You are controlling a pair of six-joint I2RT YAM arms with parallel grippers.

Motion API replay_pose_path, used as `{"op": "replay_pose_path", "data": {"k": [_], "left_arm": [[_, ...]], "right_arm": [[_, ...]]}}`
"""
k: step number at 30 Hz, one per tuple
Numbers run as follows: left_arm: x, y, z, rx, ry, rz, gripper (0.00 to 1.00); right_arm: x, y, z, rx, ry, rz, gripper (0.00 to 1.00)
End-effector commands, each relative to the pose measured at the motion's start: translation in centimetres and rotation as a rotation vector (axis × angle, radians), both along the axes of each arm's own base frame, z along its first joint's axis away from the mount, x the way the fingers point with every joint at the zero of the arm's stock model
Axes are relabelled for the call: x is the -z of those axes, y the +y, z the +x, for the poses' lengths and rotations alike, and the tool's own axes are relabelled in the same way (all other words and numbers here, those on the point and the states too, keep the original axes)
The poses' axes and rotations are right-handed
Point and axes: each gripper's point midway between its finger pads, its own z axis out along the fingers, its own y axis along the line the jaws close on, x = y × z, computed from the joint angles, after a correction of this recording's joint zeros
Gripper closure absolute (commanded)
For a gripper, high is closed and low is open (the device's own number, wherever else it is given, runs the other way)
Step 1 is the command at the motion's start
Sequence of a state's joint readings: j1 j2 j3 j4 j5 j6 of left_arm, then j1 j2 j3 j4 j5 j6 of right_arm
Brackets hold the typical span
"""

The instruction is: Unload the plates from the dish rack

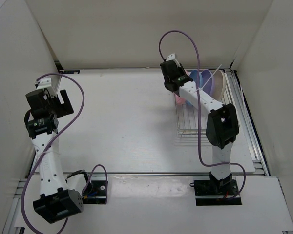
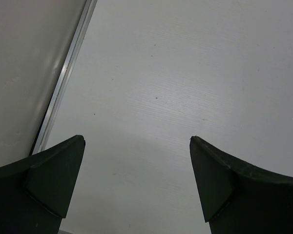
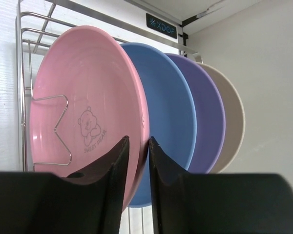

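Black fingers of your right gripper fill the bottom of the right wrist view. They sit one on each side of the lower rim of the pink plate, with only a narrow slot between them. You cannot tell whether they already press the rim or just stand beside it.

All four plates stand on edge in the dish rack, packed in a row and overlapping. The pink plate is closest to the camera, with a small bear drawing on its face and a bent wire prong crossing in front of it. Behind it come the blue plate, the purple plate and the cream plate.

From above, the rack sits at the far right of the white table, close to the right wall. Your right arm reaches forward over it to the plates at its far end.

Your left gripper hangs well apart from the rack, over bare table near the left wall. Its fingers are spread wide with nothing between them.
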State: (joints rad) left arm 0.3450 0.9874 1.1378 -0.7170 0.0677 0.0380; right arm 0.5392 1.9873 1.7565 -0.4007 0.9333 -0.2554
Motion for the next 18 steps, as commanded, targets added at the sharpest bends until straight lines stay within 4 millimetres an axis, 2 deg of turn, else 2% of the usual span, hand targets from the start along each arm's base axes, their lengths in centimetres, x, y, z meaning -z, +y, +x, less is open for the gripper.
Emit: {"op": "replay_pose_path", "data": {"k": [1, 3, 6, 9, 15, 16, 18], "left_arm": [[-0.63, 0.01, 0.2, 0.013, -0.031, 0.012, 0.0], [-0.63, 0.01, 0.2, 0.013, -0.031, 0.012, 0.0], [-0.63, 0.01, 0.2, 0.013, -0.031, 0.012, 0.0], [-0.64, -0.15, 0.24, 0.021, -0.033, 0.008, 0.0], [-0.64, -0.15, 0.25, 0.021, -0.033, 0.008, 0.0], [-0.64, -0.15, 0.25, 0.021, -0.033, 0.008, 0.0], [-0.37, -0.1, 0.38, 0.021, -0.024, 0.004, 0.0]], "right_arm": [[-2.02, 0.59, 0.81, 0.017, -0.079, -0.019, 0.75], [-2.37, 1.0, 0.84, 0.01, -0.092, -0.026, 0.75], [-2.63, 0.88, 0.89, 0.01, -0.095, -0.041, 0.85], [-2.46, 0.69, 0.81, 0.015, -0.093, -0.056, 0.9], [-2.51, 0.43, 0.79, 0.024, -0.097, -0.077, 0.96], [-2.51, 0.43, 0.79, 0.024, -0.097, -0.077, 1.0], [-2.91, 0.11, 0.74, 0.035, -0.102, -0.102, 1.0]]}}
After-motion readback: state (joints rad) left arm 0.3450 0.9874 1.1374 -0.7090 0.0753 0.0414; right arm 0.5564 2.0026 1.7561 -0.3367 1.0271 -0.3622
